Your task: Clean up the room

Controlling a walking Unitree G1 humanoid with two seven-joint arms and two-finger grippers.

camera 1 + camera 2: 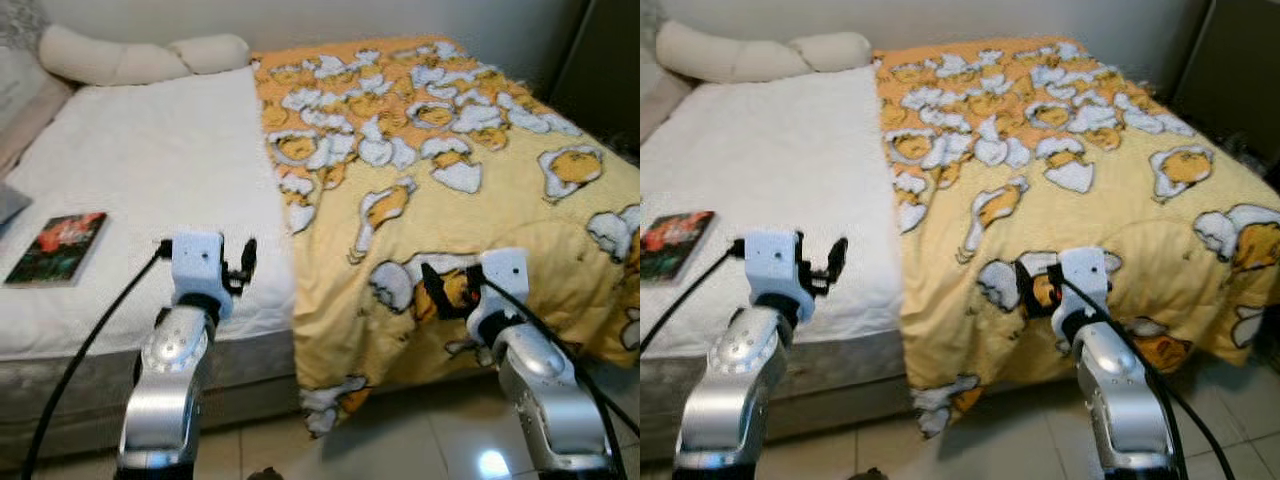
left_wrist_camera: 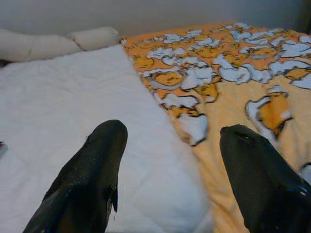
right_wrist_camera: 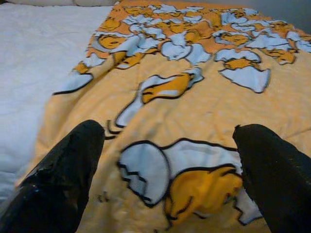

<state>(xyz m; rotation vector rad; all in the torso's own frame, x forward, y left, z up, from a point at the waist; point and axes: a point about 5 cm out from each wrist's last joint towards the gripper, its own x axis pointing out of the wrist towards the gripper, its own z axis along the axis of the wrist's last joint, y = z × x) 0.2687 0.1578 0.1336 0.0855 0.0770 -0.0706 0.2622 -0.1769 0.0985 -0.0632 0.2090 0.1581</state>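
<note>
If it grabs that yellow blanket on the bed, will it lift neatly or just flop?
The yellow blanket will likely flop: its edge already drapes limply off the bed. It looks thin, so probably light. The open right end effector would likely lift only a bunched fold.

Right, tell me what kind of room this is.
Most likely a bedroom: a bed with a white mattress cover, a yellow cartoon-print blanket over its right half, and pillows at the head.
</note>
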